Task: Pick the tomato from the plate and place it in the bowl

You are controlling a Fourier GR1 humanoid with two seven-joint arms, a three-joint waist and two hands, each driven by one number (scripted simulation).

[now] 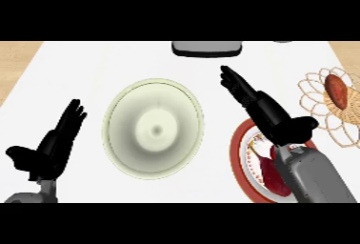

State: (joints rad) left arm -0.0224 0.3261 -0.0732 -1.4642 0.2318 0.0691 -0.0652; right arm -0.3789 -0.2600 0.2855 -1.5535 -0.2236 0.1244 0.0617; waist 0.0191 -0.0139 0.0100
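No readable text, labels, brands, numbers or signs anywhere in view.

From my seat I see the white surface [91,62] with a pale, round ceramic bowl [134,143] in the middle. My left hand [53,145] rests open at the left edge, fingers up. My right hand [271,112] stretches flat, fingers straight, over the far side of the red-rimmed plate [237,147]. My forearm partly hides the dark red tomato [271,174] on it. A tan wire basket [309,102] at far right holds a reddish-brown oval [336,90].
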